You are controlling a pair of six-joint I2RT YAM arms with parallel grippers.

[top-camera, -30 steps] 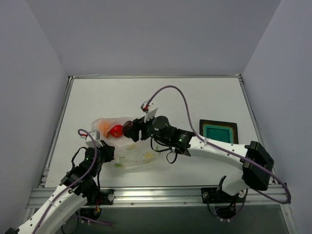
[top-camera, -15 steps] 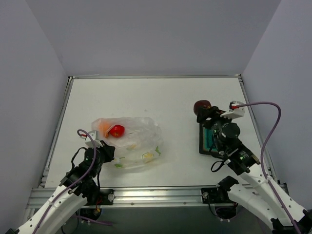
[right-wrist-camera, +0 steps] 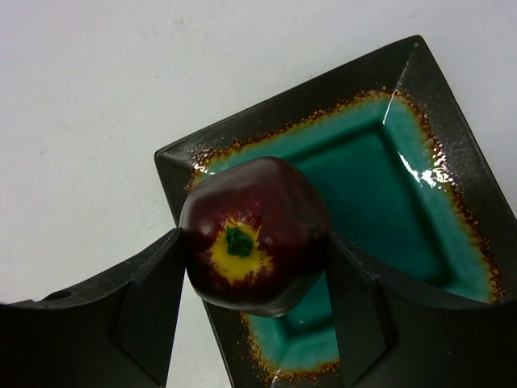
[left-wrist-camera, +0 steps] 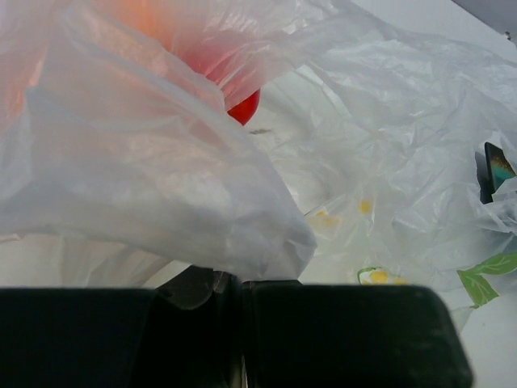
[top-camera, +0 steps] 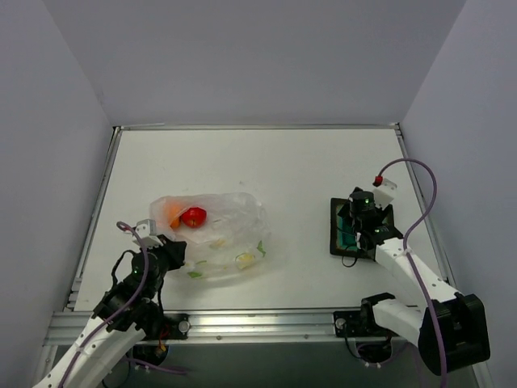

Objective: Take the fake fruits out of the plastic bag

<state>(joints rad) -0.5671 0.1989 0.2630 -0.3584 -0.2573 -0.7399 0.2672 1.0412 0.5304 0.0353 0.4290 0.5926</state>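
Right wrist view: my right gripper (right-wrist-camera: 254, 250) pinches the maroon fruit (right-wrist-camera: 252, 230) mid-frame over the black tray (right-wrist-camera: 323, 93). Low in the left wrist view, my left gripper (left-wrist-camera: 234, 284) is clamped tight on the plastic bag (left-wrist-camera: 161, 162).

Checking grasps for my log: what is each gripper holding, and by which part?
Right gripper: the maroon fruit, pinched at its opposite sides. Left gripper: shut on a fold of the plastic bag.
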